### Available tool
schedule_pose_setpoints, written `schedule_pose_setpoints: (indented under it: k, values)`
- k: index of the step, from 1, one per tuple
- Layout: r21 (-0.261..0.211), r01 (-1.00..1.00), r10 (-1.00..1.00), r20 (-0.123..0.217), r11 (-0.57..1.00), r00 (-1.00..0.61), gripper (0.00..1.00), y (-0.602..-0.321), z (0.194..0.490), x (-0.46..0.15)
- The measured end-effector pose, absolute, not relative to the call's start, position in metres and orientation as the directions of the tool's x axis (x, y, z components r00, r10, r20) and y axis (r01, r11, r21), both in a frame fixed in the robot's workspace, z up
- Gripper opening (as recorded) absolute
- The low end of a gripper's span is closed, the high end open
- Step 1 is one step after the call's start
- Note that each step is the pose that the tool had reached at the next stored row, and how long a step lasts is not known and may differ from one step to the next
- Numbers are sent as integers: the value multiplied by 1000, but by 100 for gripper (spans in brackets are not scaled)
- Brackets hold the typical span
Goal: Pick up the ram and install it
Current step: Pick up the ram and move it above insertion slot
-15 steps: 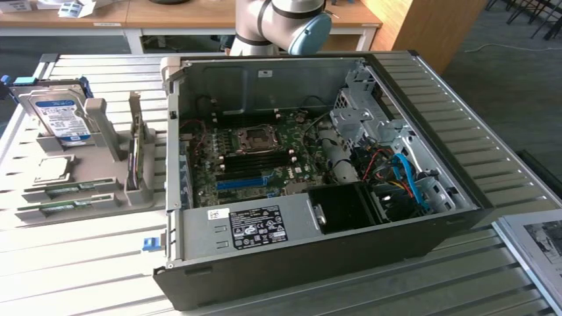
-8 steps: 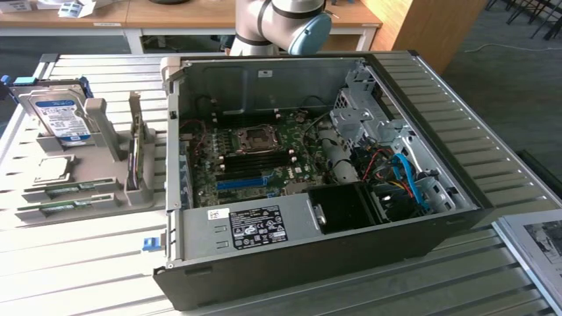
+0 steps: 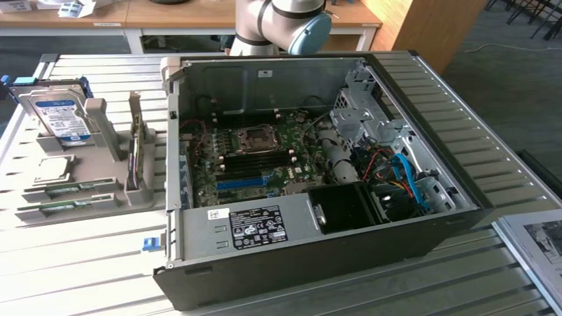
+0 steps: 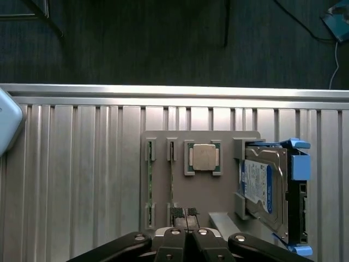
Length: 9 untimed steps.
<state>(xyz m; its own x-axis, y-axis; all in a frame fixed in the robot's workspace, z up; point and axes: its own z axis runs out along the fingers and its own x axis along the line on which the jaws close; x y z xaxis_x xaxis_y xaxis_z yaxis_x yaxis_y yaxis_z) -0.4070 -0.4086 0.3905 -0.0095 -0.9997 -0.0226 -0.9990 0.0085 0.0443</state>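
Two ram sticks stand on edge in the slots of a grey parts holder [image 4: 202,191]. One ram stick [image 4: 172,183] lies well below my fingertips, and the other ram stick [image 4: 150,185] is one slot further off. In the exterior view the same ram sticks [image 3: 66,191] sit at the holder's near end, at the exterior view's left. My gripper [image 4: 185,214] hovers above the holder's edge, shut, its black pads [image 4: 177,213] pressed together with nothing between them. The open computer case [image 3: 457,217] shows the motherboard [image 3: 255,164] with its blue slot [image 3: 239,182].
The holder also carries a silver processor chip [image 4: 203,157] and a hard drive [image 4: 262,185] in a blue bracket. Upright grey posts [image 3: 97,125] rise from the holder. The robot arm [image 3: 281,23] stands behind the case. Everything rests on a slatted metal table [image 3: 79,263].
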Motion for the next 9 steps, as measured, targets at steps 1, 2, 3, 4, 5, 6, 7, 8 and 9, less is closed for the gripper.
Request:
schedule_pose_setpoints:
  k: [1, 2, 3, 4, 5, 6, 7, 8, 9]
  values:
    - [44, -999, -1000, -23, 2, -3, 10, -409, 390, -407]
    - [44, -999, -1000, -23, -4, 3, 10, -409, 390, -407]
    - [44, -999, -1000, -23, -9, 8, 10, -409, 390, -407]
    - [44, -999, -1000, -23, -12, 11, 10, -409, 390, -407]
    - [44, -999, -1000, -23, -12, 11, 10, -409, 390, -407]
    - [44, -999, -1000, -23, -12, 11, 10, -409, 390, -407]
    - [44, -999, -1000, -23, -12, 11, 10, -409, 390, -407]
    - [44, -999, -1000, -23, -13, 12, 10, -409, 390, -407]
    - [44, -999, -1000, -23, -14, 13, 10, -409, 390, -407]
